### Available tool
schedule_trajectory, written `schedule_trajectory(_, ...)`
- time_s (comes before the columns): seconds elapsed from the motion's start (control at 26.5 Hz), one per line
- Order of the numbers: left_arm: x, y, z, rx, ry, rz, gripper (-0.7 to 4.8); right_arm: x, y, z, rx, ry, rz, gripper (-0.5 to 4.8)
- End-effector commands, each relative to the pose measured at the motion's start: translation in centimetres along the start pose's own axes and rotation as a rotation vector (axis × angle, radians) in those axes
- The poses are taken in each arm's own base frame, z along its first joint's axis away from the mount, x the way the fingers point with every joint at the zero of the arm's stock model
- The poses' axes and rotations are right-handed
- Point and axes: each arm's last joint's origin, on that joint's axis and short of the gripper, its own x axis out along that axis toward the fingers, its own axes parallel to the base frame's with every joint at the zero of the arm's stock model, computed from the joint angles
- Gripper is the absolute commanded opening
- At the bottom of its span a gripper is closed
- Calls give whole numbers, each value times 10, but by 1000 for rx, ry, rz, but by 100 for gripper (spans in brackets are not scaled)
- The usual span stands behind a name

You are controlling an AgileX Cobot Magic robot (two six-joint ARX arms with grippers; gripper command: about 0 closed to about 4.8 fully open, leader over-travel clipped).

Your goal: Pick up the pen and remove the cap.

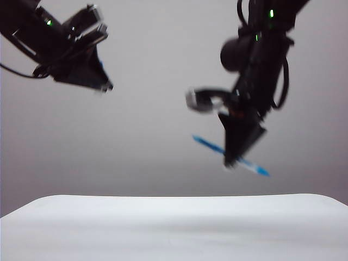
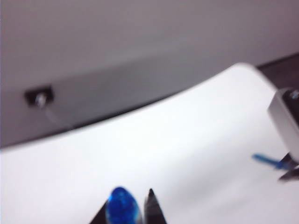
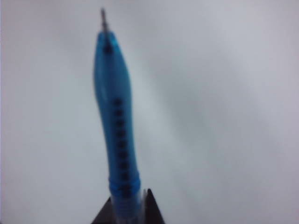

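My right gripper (image 1: 232, 159) hangs above the table at the right, shut on the pen (image 1: 209, 144). The pen slants across its fingers, the blue end plug low on the right. In the right wrist view the pen (image 3: 117, 116) sticks out from the shut gripper (image 3: 127, 210), its translucent blue front half and bare fine tip showing. My left gripper (image 1: 104, 84) is high at the left, well apart from the pen. It is shut on the short blue cap (image 2: 122, 207), which sits between the fingers of the gripper (image 2: 128, 210). The pen (image 2: 267, 160) shows far off there.
The white table (image 1: 163, 228) lies below both arms, its far edge curved and its front edge out of view. A plain grey wall stands behind it. A small dark fixture (image 2: 39, 97) sits on that wall. The picture is blurred around both arms.
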Motion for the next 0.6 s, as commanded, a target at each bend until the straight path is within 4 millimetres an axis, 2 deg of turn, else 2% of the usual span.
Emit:
schedule_trajectory(0.04, 19, 4, -24, -62, 192, 49, 20, 17, -13, -10, 93, 56, -64, -5)
schedule_trajectory(0.11, 31, 7, -38, -100, 273, 42, 20, 20, -14, -11, 97, 60, -65, -5)
schedule_trajectory(0.23, 65, 17, -75, -174, 454, 34, 21, 20, -17, -8, 90, 28, -86, -5)
schedule_trajectory(0.34, 85, 23, -100, -192, 561, 31, 21, 21, -23, -5, 82, -9, -130, -5)
schedule_trajectory(0.42, 91, 26, -102, -179, 600, 44, 21, 22, -31, -6, 92, -41, -151, -5)
schedule_trajectory(0.6, 93, 28, -85, -140, 644, 80, 21, 33, -48, -19, 164, 2, -133, -5)
